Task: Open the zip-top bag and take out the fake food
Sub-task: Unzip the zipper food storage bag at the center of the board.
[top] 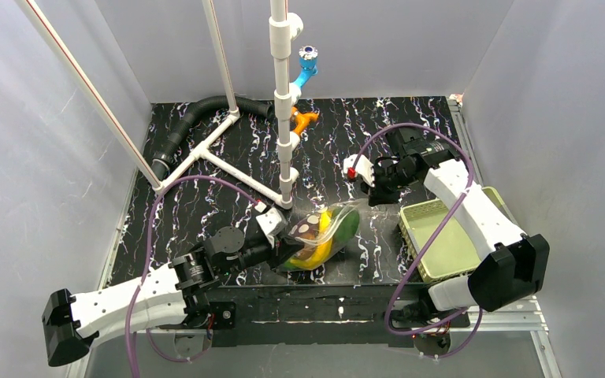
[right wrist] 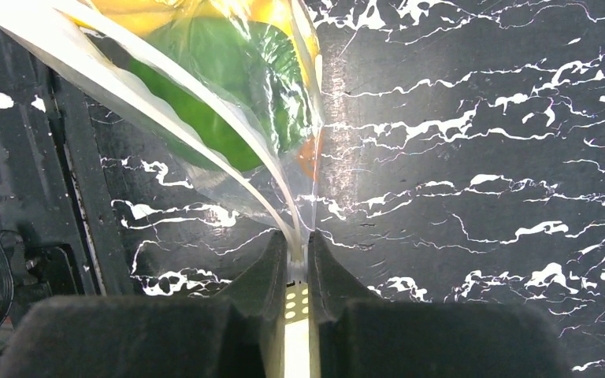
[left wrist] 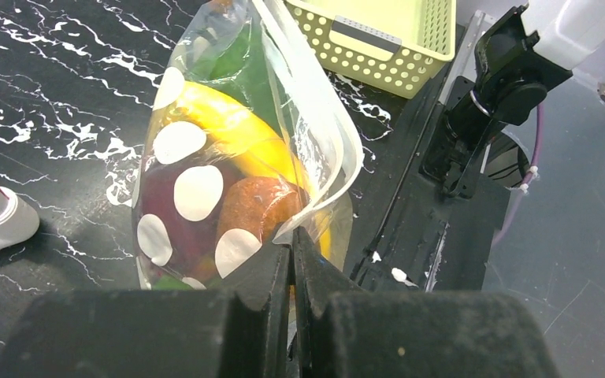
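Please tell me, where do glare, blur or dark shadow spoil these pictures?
Left wrist view: pale glare streaks the zip-top bag, though the fake food shows through; the left fingers are near-black and soft. Right wrist view: the bag's edge washes out white at the top left, and the right fingers are blurred. Top view: even light, sharp, faint shadows.

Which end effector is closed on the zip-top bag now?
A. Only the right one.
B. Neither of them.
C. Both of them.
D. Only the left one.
C: each wrist view shows it: the left end effector pinches the zip-top bag at the edge beside its dotted face, and the right end effector pinches its zip strip.
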`<action>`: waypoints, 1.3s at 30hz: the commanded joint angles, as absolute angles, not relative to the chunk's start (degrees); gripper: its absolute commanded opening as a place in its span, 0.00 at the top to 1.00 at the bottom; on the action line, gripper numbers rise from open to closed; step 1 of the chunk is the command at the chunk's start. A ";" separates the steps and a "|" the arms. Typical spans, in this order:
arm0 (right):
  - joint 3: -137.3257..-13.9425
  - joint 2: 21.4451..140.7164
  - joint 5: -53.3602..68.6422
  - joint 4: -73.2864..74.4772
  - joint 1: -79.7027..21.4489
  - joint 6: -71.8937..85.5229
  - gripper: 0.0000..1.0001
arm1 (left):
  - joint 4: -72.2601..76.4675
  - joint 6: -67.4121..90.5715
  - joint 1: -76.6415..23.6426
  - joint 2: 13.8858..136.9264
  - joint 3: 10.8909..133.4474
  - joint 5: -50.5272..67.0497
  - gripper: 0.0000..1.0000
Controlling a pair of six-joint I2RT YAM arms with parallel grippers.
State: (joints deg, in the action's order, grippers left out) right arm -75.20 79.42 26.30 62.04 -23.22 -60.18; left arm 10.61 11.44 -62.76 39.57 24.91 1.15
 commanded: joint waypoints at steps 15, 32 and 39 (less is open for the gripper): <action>-67.73 75.66 32.12 60.42 -23.12 -58.30 0.89 | 17.41 13.47 -62.71 41.48 23.73 -0.56 1.00; -62.89 71.03 43.23 62.15 -25.37 -56.23 0.32 | 18.20 13.46 -62.73 44.38 26.64 -5.85 1.00; -67.84 70.47 48.03 66.99 -25.49 -56.50 0.18 | 19.32 13.58 -62.75 45.76 26.79 -5.64 1.00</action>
